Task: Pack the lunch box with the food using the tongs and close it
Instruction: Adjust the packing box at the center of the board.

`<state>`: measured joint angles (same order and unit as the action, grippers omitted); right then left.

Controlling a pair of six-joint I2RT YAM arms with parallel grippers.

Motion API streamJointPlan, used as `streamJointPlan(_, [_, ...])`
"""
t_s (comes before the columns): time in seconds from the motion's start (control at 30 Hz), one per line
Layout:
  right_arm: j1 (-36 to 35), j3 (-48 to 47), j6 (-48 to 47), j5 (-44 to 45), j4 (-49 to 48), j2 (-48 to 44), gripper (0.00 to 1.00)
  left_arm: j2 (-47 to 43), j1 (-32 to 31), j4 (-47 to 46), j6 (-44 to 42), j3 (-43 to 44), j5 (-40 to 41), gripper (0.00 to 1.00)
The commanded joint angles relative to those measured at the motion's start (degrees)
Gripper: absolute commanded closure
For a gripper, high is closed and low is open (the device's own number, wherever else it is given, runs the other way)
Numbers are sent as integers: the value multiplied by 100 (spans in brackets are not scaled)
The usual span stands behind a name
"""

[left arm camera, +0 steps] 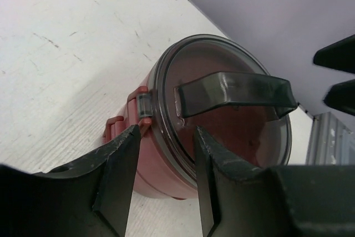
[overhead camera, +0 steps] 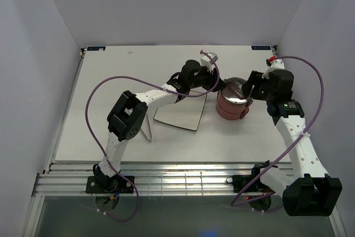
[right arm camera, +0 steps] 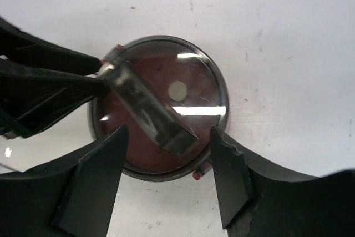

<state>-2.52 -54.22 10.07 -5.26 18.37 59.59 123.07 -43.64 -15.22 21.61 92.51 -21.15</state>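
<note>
1. Lunch box (overhead camera: 230,109) stands right of centre on the white table (overhead camera: 111,70) in the top view, just right of the square plate (overhead camera: 180,114); dusty-red tiers stacked, upright.
2. Grey see-through top lid (right arm camera: 188,81) sits on the stack, with its strap handle (right arm camera: 147,106) lying across the lid and red showing through beneath.
3. Left gripper (left arm camera: 166,132) reaches in from the upper left of the box in the top view. Fingers (left arm camera: 119,181) stand apart, holding nothing, with the lid's rim and a red side latch (left arm camera: 141,106) just past the tips.
4. Right gripper (right arm camera: 167,131) hangs over the box from the right side. Fingers (right arm camera: 233,176) are spread wide with nothing held; the near end of the handle shows in the gap between them.
5. Cannot tell whether either set of fingers touches the lid.
6. Both grippers are close together at the box, left (overhead camera: 213,81) and right (overhead camera: 250,90) flanking it.
</note>
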Motion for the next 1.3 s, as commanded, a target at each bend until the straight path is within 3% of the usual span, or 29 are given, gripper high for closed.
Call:
streamJointPlan(0.0, [68, 341, 812, 1069, -88, -44, 35, 33, -48, -16, 37, 127, -284, 48])
streamJointPlan(0.37, [112, 965, 1349, 720, -1080, 280, 50, -300, -207, -147, 72, -742, 23, 57])
streamJointPlan(0.7, [551, 447, 1041, -167, -1546, 1396, 57, -476, -444, -218, 142, -1130, 356, 61])
streamJointPlan(0.83, [578, 517, 1085, -493, -2231, 1765, 60, -547, -540, -218, 247, -1209, 568, 61])
streamJointPlan(1.07, [797, -1107, 796, -1153, -1918, 3214, 61, -740, -707, -218, 344, -1314, 1068, 57])
streamJointPlan(1.13, [867, -1546, 725, -926, -1602, 3313, 61, -836, -708, -192, 275, -1376, 1392, 55])
streamJointPlan(1.27, [1192, -1496, 804, -346, -1152, 2980, 57, -1047, -708, 10, 38, -1245, 1903, 48])
